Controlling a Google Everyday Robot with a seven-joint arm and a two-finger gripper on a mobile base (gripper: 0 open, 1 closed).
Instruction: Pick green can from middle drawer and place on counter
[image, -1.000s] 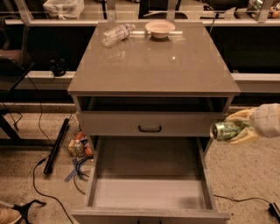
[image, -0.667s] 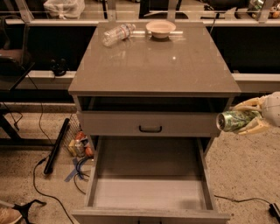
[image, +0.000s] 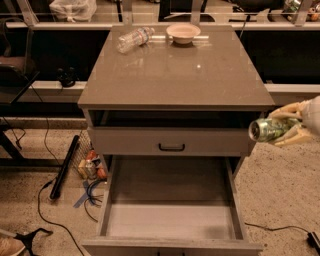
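Camera view: at three o'clock, the gripper (image: 287, 128) is clamped on the green can (image: 269, 130), one finger above and one below. The can lies on its side in the air with its silver end facing nine o'clock, just off the cabinet's right edge and level with the closed drawer front (image: 171, 141). The middle drawer (image: 170, 220) stands pulled out at six o'clock. On the worktop (image: 175, 75), toward twelve o'clock, a plastic bottle (image: 134, 39) lies on its side near a pale bowl (image: 183, 33).

Dim, warm overhead light. Glare spot seen on desk (image: 198, 65). Drawer (image: 170, 220) floor shadowed at rear. Gripper (image: 278, 130), right edge, softly lit, clasped round can (image: 262, 130).
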